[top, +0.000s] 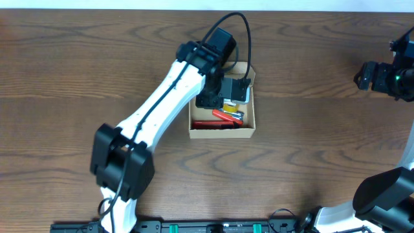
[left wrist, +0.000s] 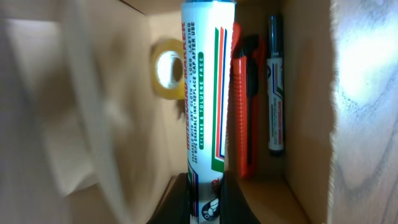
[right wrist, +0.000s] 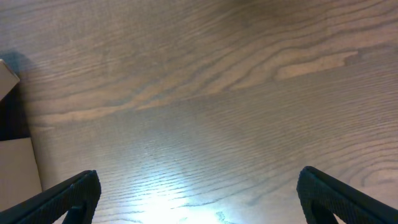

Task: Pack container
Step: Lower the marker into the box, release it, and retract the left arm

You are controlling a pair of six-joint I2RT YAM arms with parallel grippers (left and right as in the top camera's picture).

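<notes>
Box [top: 222, 133]: left gripper [left wrist: 206, 194] pinching marker [left wrist: 207, 93] above it.
Red cutter [left wrist: 245, 106], probably, beside marker near one wall; right gripper [right wrist: 199, 193] spread over table [right wrist: 217, 93].

Overhead looks straight down on the tabletop [top: 310, 129]. The left wrist view peers closely into the container [left wrist: 308, 93], which sits mid-frame overhead. The right wrist view faces the tabletop from well above.

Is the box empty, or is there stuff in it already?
Not empty. The left wrist view shows a red cutter, a black pen and a tape roll inside the box; the left gripper holds a marker.
</notes>
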